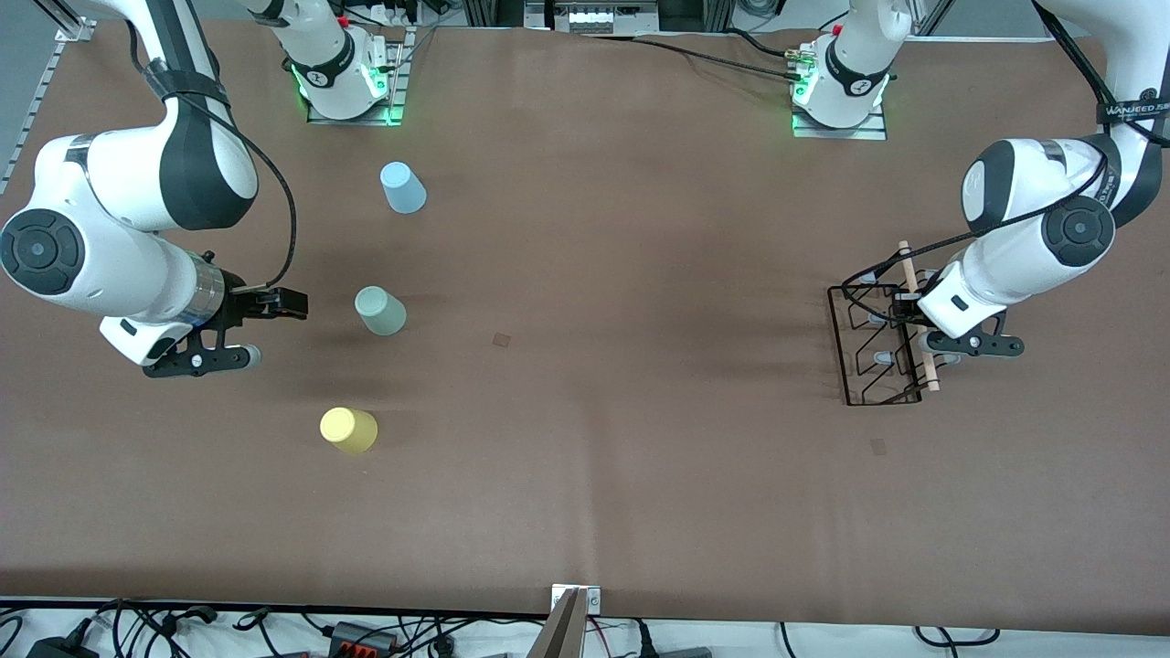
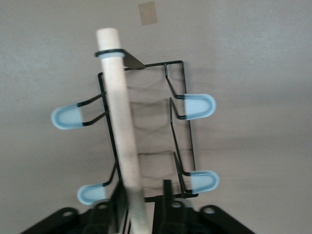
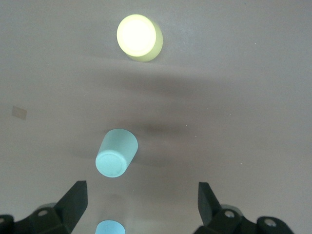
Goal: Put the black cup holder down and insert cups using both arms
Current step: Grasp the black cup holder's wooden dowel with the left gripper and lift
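Left tool closing on black cup holder handle, at left arm's table end.
Right tool waits wide open, empty, beside 3 cups.

Two white arms with dark grey joints, black cables, black hands, green-lit bases.
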Available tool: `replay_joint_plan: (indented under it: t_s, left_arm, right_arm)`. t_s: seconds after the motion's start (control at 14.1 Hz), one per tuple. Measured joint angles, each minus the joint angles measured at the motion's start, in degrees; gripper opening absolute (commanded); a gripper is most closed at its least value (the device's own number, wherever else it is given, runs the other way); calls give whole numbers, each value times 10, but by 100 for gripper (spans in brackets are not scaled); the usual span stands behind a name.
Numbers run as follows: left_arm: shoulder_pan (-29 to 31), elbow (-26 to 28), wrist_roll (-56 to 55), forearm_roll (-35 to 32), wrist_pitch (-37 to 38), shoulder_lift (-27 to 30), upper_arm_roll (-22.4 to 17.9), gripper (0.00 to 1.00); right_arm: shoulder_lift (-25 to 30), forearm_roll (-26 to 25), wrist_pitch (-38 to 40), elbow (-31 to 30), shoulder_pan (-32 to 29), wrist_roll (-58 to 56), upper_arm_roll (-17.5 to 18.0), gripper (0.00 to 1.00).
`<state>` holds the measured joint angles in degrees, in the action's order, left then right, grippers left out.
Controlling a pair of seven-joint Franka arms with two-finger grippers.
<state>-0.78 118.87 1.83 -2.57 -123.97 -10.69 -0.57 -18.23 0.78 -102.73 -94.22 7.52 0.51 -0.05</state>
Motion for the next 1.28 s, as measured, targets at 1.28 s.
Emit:
replay_joint_plan:
  t_s: [1.28]
  left_arm:
    - [-96,-194,-165,13,212,-32,158,0]
  right_arm:
    - [-16,1,-72,-90,37,53,4,100]
